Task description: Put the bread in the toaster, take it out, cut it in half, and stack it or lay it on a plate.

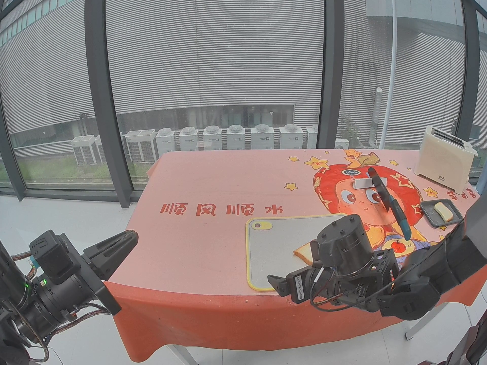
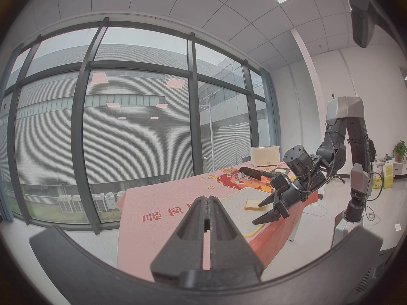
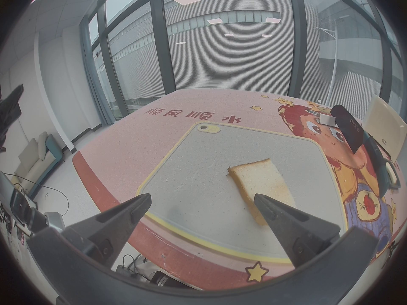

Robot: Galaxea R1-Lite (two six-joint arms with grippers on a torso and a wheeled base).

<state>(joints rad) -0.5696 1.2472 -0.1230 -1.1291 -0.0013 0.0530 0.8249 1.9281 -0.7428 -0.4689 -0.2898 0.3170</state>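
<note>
Taking twelve o'clock as straight out toward the windows, everything turns on the right gripper. It hangs at the near edge of the cutting board with its fingers spread wide and nothing between them, pointing down and away toward about eleven o'clock. The bread lies flat on the board just ahead of it. The slice sits off-centre to the gap, at about one o'clock from it, so that one fingertip lines up over the slice's near end. I can't tell whether that tip touches the crust. The slice's long axis runs close to the way the fingers point, so I'd judge they would close across its shorter width after a small shift toward two o'clock. The right arm is plainly the nearer one. The left gripper hangs off the table beyond its near left corner, at about eight o'clock from the board and well apart from the bread, its fingers pressed together on nothing. By my count there is one half slice, already cut, on one board. There is one knife, with a dark blade and a teal handle, at about two o'clock from the board. The handle points back toward the near edge. There is one toaster at the far right corner. Near it, toward the table's right edge, one small dark dish carries a single pale piece.
</note>
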